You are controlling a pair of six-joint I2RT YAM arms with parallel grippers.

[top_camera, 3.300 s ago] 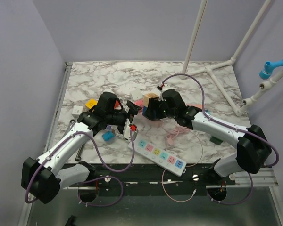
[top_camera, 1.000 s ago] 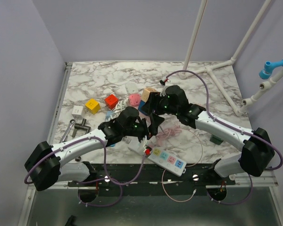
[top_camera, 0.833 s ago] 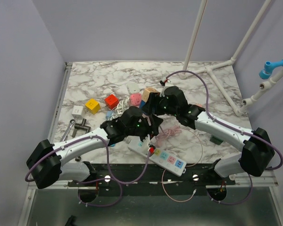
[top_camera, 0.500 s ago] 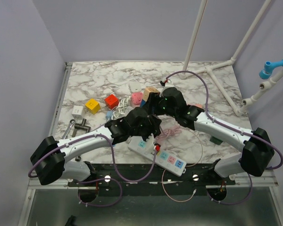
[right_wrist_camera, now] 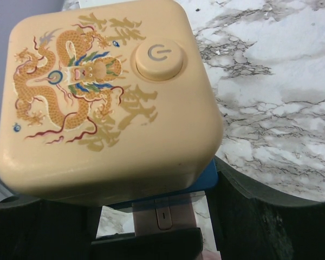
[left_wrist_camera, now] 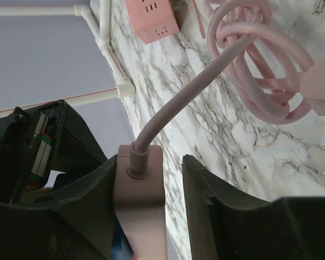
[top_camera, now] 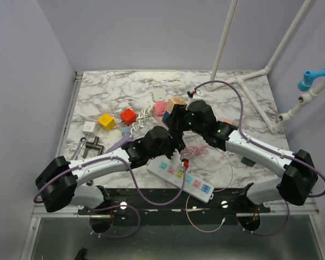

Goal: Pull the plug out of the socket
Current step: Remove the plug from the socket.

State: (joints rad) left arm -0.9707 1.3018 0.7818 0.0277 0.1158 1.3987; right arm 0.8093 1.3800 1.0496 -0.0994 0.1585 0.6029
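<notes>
Top and wrist views. The cube socket (right_wrist_camera: 105, 92), a rounded cream block printed with a dragon and fitted with a round power button, is held above the marble tabletop (top_camera: 114, 89) near its middle. It is clasped between the fingers of the right gripper (right_wrist_camera: 132, 211), whose tips are hidden behind it. The pink plug (left_wrist_camera: 141, 211) projects from the blue underside of the block. It is straddled by the left gripper (left_wrist_camera: 149, 165), with one finger against it and a narrow gap at the other, so these jaws are not clamped. A smooth pink cable (left_wrist_camera: 249, 65) is led from the plug to a loose coil on the tabletop. From above, the two grippers overlap and the plug is masked. A white power strip (top_camera: 190, 182) lies at the near edge. A yellow cube (top_camera: 105, 121), a red cube (top_camera: 128, 116) and a white cube (top_camera: 89, 128) are set to the left, and a white pipe frame (top_camera: 249, 89) is seen at the far right.
</notes>
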